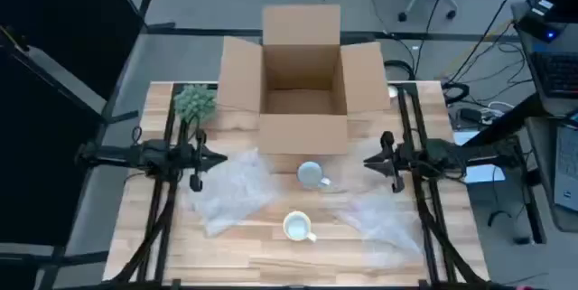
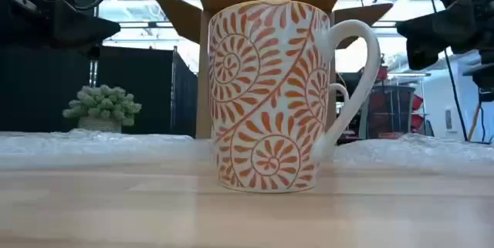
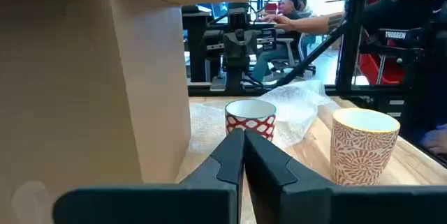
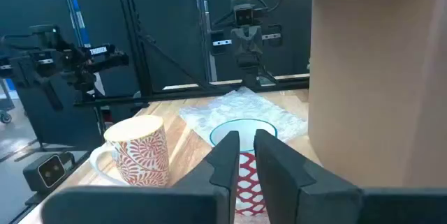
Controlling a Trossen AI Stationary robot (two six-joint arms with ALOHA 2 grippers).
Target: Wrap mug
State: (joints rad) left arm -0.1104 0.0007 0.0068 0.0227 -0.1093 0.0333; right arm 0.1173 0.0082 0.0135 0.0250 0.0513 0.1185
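Two mugs stand on the wooden tabletop [image 1: 271, 254]. The orange-patterned mug [image 1: 298, 228] sits upright near the 6 o'clock edge in the high view, handle toward 3 o'clock, and fills the centre of the low view. The red-patterned mug [image 1: 312, 175] stands upright just toward 12 o'clock from it, close in front of the box, handle also toward 3 o'clock. The two mugs are apart, not touching.

Two sheets of bubble wrap lie flat. The left sheet [image 1: 230, 191] is at about 9 o'clock from the mugs. The right sheet [image 1: 379, 218] is at about 3 to 4 o'clock. Neither sheet covers a mug.

One cardboard box [image 1: 302, 78] stands open at 12 o'clock on the tabletop, with four flaps spread outward and nothing visible on its floor. One small potted plant [image 1: 194, 103] sits just beside the box at its 9 o'clock side.

Two arms are in view. The left gripper [image 1: 219, 157] hovers above the left sheet, pointing toward 3 o'clock; in the left wrist view its jaws are closed together and hold nothing. The right gripper [image 1: 368, 161] hovers at 3 o'clock from the red-patterned mug, pointing toward 9 o'clock; in the right wrist view its jaws stand slightly apart with a narrow gap and hold nothing. Neither gripper touches a mug.

At least one person [image 3: 293, 15] is seated beyond the tabletop in the left wrist view.
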